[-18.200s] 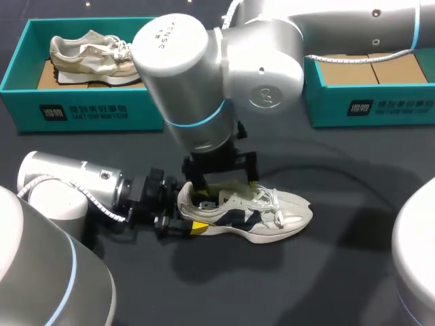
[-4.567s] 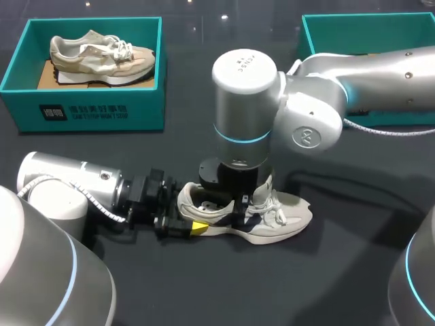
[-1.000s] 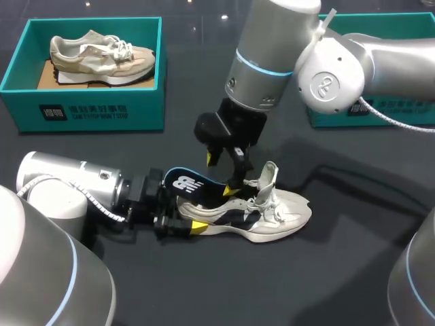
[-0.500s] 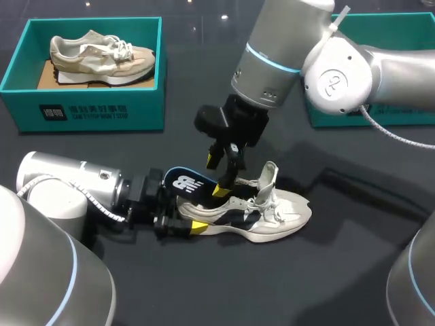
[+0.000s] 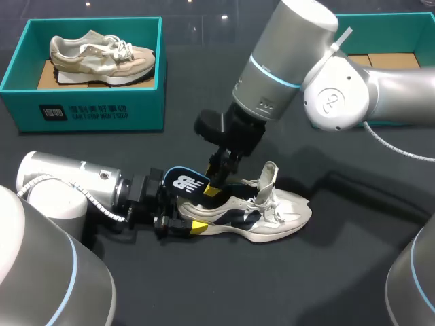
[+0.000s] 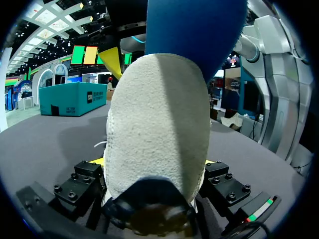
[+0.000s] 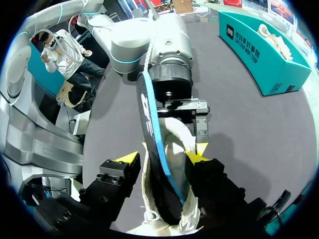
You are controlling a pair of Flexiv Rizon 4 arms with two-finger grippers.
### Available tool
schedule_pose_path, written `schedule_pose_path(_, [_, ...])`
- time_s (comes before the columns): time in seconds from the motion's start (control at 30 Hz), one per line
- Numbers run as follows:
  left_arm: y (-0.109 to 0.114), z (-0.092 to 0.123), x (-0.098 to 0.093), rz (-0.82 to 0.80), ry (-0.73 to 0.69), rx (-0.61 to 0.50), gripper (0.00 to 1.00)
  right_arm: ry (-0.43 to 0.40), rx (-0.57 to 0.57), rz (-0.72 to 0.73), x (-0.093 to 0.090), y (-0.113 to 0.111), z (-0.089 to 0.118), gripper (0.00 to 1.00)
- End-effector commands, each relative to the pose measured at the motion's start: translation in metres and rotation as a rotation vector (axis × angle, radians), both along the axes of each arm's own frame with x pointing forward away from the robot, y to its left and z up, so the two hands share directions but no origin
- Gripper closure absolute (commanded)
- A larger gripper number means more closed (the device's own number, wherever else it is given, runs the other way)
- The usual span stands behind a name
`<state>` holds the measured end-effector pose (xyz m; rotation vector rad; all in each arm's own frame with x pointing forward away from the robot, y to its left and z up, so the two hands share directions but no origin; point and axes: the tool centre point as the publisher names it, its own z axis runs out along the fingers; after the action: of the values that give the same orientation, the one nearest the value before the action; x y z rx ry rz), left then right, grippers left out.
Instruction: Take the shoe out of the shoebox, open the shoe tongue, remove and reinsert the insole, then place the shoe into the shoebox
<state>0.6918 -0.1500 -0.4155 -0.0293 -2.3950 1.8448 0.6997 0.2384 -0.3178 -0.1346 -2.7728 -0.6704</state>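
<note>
The left gripper squeezes the white fabric shoe's heel, mid-picture. The right gripper's fingers are apart around the flat blue insole.

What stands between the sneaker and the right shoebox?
Nothing visible on the table: bare surface from the sneaker to the right shoebox. Only the right arm hangs over that stretch.

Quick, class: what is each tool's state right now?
Left tool: closed on the shoe's heel.
Right tool: around the insole; open, fingers apart, but whether they are moving cannot be told.
</note>
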Motion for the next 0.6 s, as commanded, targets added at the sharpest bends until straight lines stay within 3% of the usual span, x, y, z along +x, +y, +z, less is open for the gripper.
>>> schedule_pose_path(0.03, [-0.0008,-0.0016,-0.0002,0.0,0.0,0.001,1.0,-0.004,0.015,-0.03,-0.0063,-0.0013,-0.0052,0.55])
schedule_pose_path(0.6, [-0.0008,-0.0016,-0.0002,0.0,0.0,0.001,1.0,0.015,0.086,-0.057,-0.0068,0.0077,-0.0125,0.73])
